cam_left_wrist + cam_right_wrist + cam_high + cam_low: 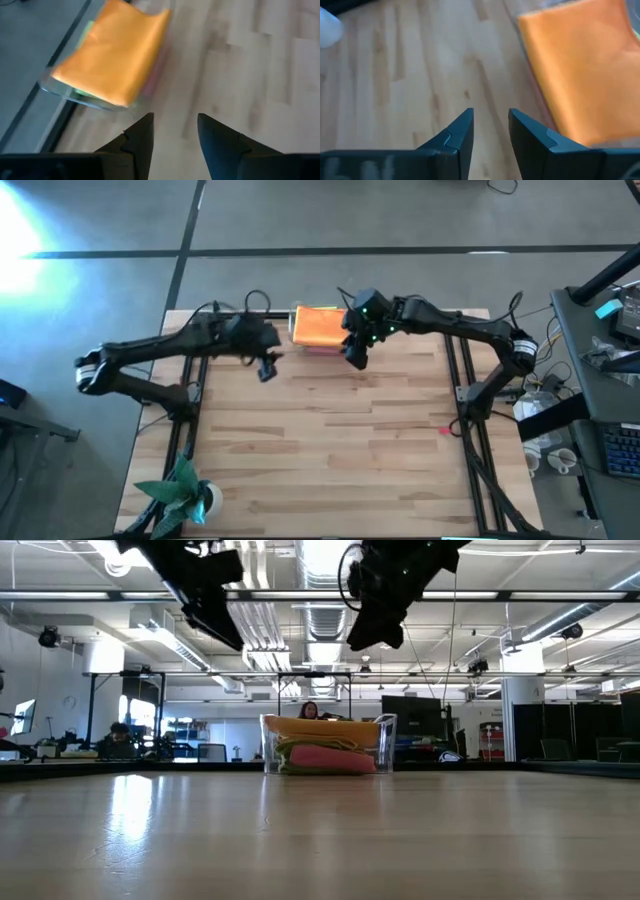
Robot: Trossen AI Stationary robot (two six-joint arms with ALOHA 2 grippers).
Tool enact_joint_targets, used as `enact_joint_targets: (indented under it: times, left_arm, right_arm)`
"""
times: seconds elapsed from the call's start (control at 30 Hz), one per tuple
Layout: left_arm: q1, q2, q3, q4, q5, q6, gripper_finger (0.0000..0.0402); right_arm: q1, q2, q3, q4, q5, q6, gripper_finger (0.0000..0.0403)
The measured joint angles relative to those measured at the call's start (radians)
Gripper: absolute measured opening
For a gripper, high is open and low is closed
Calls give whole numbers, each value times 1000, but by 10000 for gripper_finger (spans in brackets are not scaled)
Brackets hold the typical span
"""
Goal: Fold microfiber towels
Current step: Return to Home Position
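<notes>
A clear plastic tray [296, 330] stands at the table's far edge with a stack of folded microfiber towels in it. An orange towel [320, 327] lies on top [112, 52] [580, 65]. In the low view a green towel [300, 747] and a pink towel [325, 760] show beneath it. My left gripper [267, 370] hovers above the table left of the tray, open, with nothing between its fingers [175, 117]. My right gripper [356, 360] hovers just right of and nearer than the tray, also open and holding nothing [491, 112].
A green toy plant [185, 495] stands at the table's near left corner. Bare wooden tabletop [330, 440] stretches from the tray to the near edge. Black frame rails [465, 420] run along both sides. A person [309, 711] sits in the room beyond the tray.
</notes>
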Motion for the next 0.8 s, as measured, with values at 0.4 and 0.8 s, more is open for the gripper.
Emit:
enact_joint_targets:
  times: [0.4, 0.8]
  left_arm:
    - [-213, -337, -326, 98, 1, -156, 39]
    - [-299, -600, -542, 202, 0, -218, 8]
  right_arm:
    - [129, 2, 0, 96, 53, 91, 109]
    - [217, 3, 0, 121, 65, 223, 109]
